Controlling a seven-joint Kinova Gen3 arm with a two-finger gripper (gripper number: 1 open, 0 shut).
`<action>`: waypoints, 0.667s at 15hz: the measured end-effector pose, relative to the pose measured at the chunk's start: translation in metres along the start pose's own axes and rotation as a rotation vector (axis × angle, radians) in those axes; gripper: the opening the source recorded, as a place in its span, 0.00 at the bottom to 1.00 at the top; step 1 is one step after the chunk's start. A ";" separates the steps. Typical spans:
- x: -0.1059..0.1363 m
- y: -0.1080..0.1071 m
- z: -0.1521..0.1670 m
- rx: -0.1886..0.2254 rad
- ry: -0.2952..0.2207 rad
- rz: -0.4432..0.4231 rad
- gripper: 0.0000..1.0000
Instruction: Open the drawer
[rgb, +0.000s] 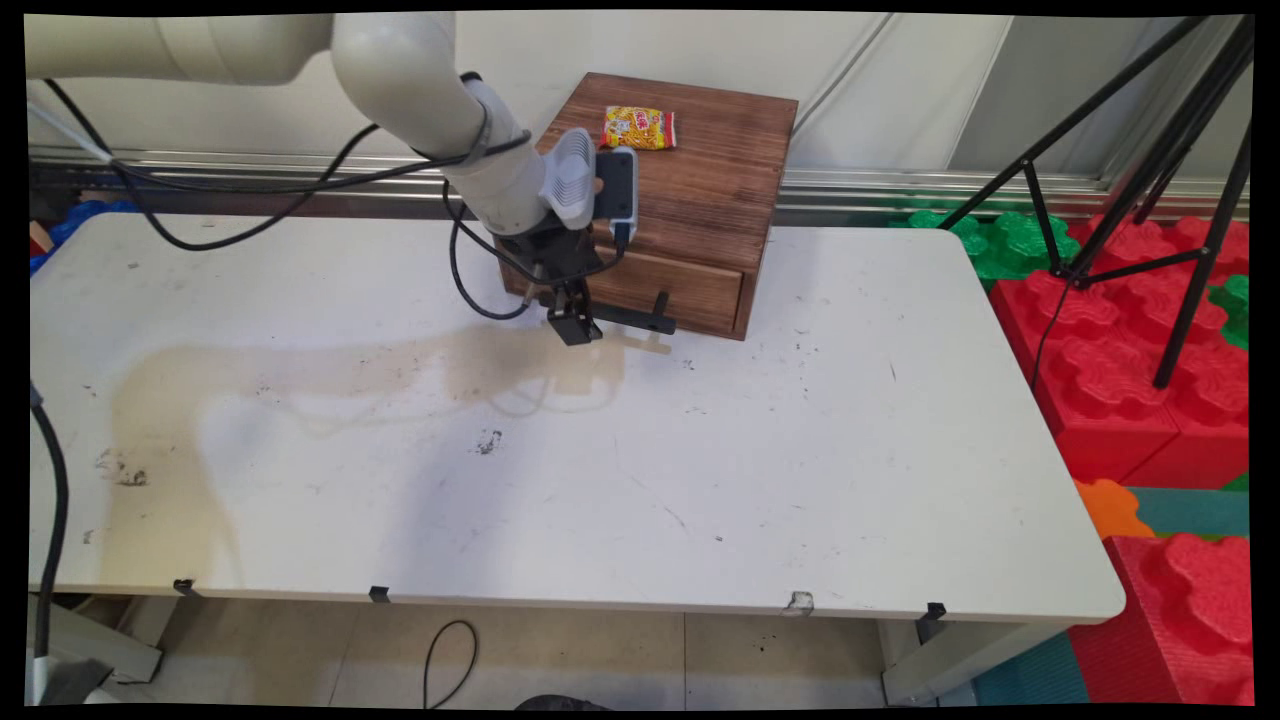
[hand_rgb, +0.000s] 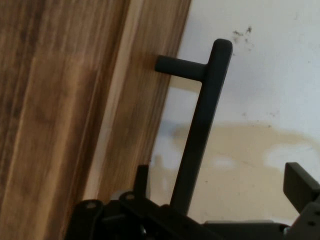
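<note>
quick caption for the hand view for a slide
Black two-finger gripper, fingers apart, straddling the black bar handle of a dark wooden drawer box on the white table.

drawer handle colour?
Black handle, a bar on the brown wooden drawer. Clearest in the hand view.

Snack packet (rgb: 639, 128) atop drawer box (rgb: 700, 190)

1 wooden box (rgb: 690, 190) w/ 1 drawer (rgb: 670, 288) and 1 black bar handle (rgb: 640, 320). 1 yellow snack packet (rgb: 639, 128) on box top. 1 desk (rgb: 600, 470). 1 tool (rgb: 575, 325). 1 black tripod (rgb: 1150, 170). Several red foam blocks (rgb: 1110, 370), a few green (rgb: 1000, 245), 1 orange piece (rgb: 1110, 505).
</note>
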 end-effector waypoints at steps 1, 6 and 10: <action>0.000 -0.001 0.005 -0.009 -0.004 0.008 1.00; -0.001 -0.004 0.026 -0.043 -0.017 0.046 1.00; -0.002 -0.007 0.043 -0.061 -0.027 0.077 1.00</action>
